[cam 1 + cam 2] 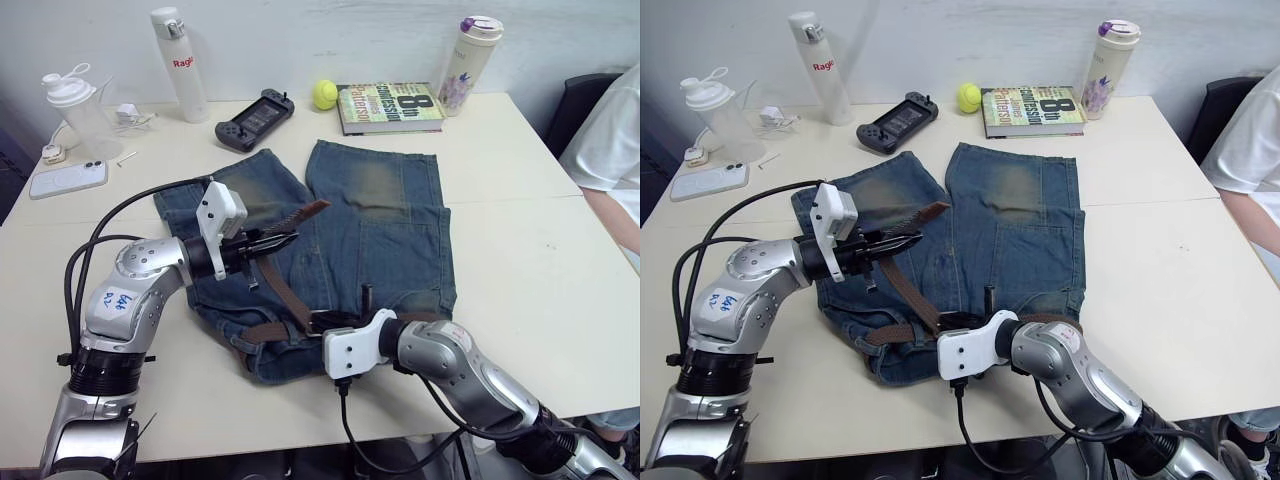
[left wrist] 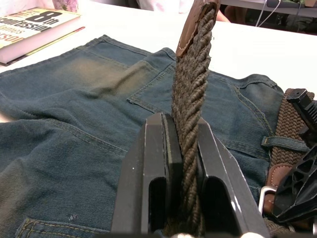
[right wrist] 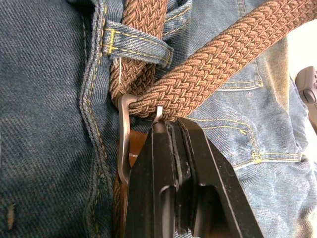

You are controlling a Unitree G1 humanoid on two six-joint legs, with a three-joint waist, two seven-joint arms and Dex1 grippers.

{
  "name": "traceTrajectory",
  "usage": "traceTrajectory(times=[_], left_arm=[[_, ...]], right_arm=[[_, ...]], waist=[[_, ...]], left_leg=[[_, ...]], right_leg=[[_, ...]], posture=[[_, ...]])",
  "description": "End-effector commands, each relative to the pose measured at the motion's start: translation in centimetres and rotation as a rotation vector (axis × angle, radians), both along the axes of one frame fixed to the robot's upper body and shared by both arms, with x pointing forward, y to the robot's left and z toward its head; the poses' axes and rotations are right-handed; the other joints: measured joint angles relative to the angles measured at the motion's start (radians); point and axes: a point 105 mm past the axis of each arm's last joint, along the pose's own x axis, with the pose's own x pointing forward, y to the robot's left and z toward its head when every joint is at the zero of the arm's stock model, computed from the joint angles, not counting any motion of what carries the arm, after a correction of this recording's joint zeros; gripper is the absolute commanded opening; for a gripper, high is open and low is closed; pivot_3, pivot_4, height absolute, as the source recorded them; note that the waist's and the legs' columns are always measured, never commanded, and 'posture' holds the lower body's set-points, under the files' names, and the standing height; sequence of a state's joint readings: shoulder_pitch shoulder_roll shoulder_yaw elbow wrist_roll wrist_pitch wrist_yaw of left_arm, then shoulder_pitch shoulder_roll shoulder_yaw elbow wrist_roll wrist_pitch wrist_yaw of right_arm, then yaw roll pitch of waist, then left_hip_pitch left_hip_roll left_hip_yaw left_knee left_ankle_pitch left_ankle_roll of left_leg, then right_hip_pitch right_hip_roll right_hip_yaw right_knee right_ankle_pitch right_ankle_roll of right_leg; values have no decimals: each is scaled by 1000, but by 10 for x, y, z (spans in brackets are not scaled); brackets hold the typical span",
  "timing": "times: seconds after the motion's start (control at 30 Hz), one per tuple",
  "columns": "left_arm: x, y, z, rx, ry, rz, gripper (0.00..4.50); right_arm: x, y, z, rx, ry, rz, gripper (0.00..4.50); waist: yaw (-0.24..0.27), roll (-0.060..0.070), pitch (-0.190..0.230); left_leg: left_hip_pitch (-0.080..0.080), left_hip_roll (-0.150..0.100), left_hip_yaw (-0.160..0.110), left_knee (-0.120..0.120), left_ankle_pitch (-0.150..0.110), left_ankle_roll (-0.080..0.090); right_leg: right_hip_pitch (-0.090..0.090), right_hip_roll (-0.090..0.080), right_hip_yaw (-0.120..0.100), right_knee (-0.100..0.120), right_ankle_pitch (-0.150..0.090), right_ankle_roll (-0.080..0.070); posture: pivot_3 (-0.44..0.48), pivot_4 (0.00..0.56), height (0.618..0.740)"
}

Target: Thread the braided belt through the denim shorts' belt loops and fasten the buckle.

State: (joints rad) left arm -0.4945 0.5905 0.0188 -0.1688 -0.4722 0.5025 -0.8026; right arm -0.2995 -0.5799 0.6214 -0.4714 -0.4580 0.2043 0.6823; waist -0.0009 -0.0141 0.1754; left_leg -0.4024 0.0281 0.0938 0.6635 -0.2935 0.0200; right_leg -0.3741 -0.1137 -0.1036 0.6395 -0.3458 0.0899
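The denim shorts [image 1: 390,230] lie flat on the white table [image 1: 520,270], waistband nearest me. The braided belt [image 1: 287,292] runs along the waistband under a belt loop [image 3: 138,45], passes through the buckle [image 3: 124,134], then rises toward the left leg. My left gripper [image 1: 283,241] is shut on the belt's free end, holding it above the shorts, and the leather tip [image 2: 195,22] sticks out past the fingers [image 2: 156,163]. At the waistband my right gripper [image 3: 169,128] is shut at the silvery buckle, its fingertips against the prong.
Along the table's far edge stand a white bottle [image 1: 180,65], a game controller [image 1: 254,118], a tennis ball [image 1: 324,94], a book [image 1: 390,106] and a tumbler [image 1: 470,65]. A shaker bottle [image 1: 75,110] and phone [image 1: 68,180] are far left. A person's sleeve [image 1: 612,140] shows at right.
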Motion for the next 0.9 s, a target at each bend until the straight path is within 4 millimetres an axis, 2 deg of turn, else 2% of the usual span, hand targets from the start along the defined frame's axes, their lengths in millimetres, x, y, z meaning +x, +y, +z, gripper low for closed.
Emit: traceTrajectory(times=[0.03,0.17,0.27,0.37,0.6,0.9], left_arm=[[-3,-6,14,-9,-52,-16,225],[2,-18,21,3,-69,-59,225],[8,-34,23,33,-84,-113,225],[10,-58,30,30,-101,-196,225],[8,-111,34,41,-133,-354,225],[-5,-177,22,90,-142,-553,225]], right_arm=[[-14,-2,-25,-95,97,34,12],[-16,-3,-27,-142,69,81,12],[-15,-2,-25,-155,23,105,12],[-20,-11,-38,-234,-3,154,12],[-24,-22,-55,-291,-20,191,12],[-25,-19,-57,-290,-27,203,12]], waist=[[0,0,0],[4,0,0],[3,0,0],[4,0,0],[5,0,0],[24,0,0]], left_leg=[[0,0,0,0,0,0],[0,0,0,0,0,0],[0,-1,0,1,0,0],[0,-1,0,1,0,0],[1,-1,1,1,0,1],[2,-1,2,3,1,1]], right_leg=[[0,0,0,0,0,0],[0,1,0,0,0,0],[0,2,0,1,0,0],[0,4,0,1,0,0],[1,4,-1,1,0,0],[2,5,-2,2,0,0]], posture=[[0,150,740],[0,150,740],[0,150,740],[0,150,740],[0,150,740],[0,150,740]])
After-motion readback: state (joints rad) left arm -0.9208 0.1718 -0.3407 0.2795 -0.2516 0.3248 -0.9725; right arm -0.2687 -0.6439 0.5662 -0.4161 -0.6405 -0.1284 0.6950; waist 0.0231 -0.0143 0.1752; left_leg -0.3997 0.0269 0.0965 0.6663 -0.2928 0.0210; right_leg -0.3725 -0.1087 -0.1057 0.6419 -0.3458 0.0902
